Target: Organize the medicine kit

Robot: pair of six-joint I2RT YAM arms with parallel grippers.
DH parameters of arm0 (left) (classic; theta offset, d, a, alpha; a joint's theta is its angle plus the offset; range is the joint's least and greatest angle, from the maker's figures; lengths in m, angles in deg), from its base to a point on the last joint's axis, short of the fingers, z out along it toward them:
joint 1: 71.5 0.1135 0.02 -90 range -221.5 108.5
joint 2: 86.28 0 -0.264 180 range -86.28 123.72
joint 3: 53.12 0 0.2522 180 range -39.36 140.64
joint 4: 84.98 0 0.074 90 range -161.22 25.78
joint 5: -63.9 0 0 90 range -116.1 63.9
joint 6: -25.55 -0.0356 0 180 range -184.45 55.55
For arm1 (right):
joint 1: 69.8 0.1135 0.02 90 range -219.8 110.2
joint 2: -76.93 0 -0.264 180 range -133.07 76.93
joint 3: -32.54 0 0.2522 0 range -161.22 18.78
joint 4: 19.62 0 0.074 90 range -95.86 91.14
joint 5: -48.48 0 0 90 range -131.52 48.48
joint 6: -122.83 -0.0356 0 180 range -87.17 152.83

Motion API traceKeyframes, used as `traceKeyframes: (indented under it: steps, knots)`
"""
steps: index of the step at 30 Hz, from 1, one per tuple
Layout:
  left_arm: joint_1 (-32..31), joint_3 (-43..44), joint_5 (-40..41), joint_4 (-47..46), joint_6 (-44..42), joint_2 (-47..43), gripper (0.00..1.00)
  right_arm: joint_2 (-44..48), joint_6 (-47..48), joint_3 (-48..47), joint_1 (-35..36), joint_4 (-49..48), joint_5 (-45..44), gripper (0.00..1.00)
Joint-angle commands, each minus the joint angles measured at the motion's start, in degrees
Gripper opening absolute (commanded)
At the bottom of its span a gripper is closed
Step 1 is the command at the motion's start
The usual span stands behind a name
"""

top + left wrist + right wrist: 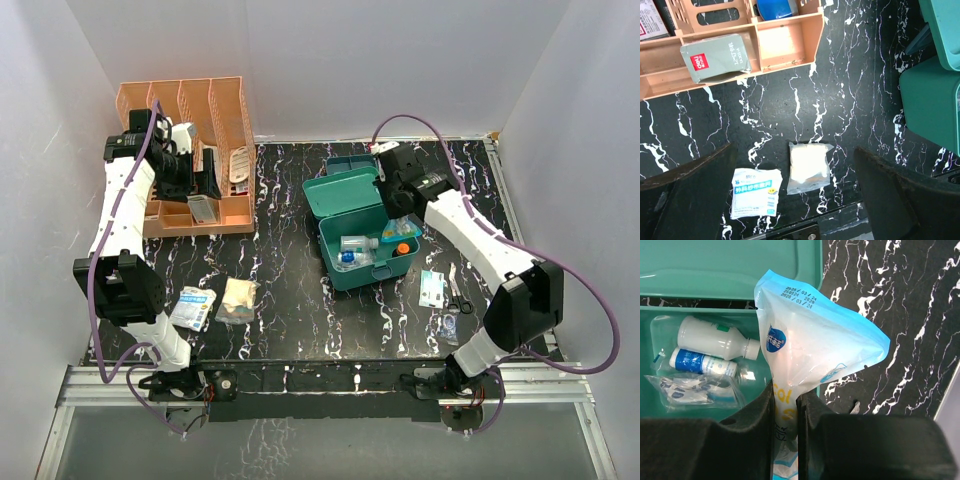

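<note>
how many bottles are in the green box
3 in the box: a white bottle, a smaller blue-labelled bottle and an orange-capped bottle. The pouch in the right gripper may hide more.

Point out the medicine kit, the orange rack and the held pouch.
medicine kit [338,192], top view, open lid.
orange rack [231,110], top view, right slotted panel.
pouch [812,340], right wrist view, its middle.

There are 1 medicine kit [360,235], 1 orange rack [190,120], 2 white bottles [715,337] and 2 arms [120,215].

Smooth plastic medicine kit [352,278], glossy marbled table [300,310]
</note>
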Motion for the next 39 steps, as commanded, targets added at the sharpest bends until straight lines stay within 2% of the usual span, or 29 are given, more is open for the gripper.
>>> traceKeyframes:
  steps: [1,10,19,39]
  knots:
    - [0.0,2.6,0.5,3.2,-0.8,-0.5,0.99,1.8,5.4,1.8,-1.2,-6.2,7.0,0.05]
    - [0.0,3.8,1.3,4.6,-1.9,-0.7,0.99,2.0,7.9,5.5,-2.1,-7.9,12.9,0.04]
    - [0.0,3.2,1.0,4.2,-2.0,-0.2,0.99,5.2,7.8,11.0,-2.4,-10.6,13.8,0.0]
    - [0.0,3.7,1.3,5.3,-2.3,-0.3,0.99,-1.9,7.8,17.9,-4.7,-17.9,15.4,0.0]
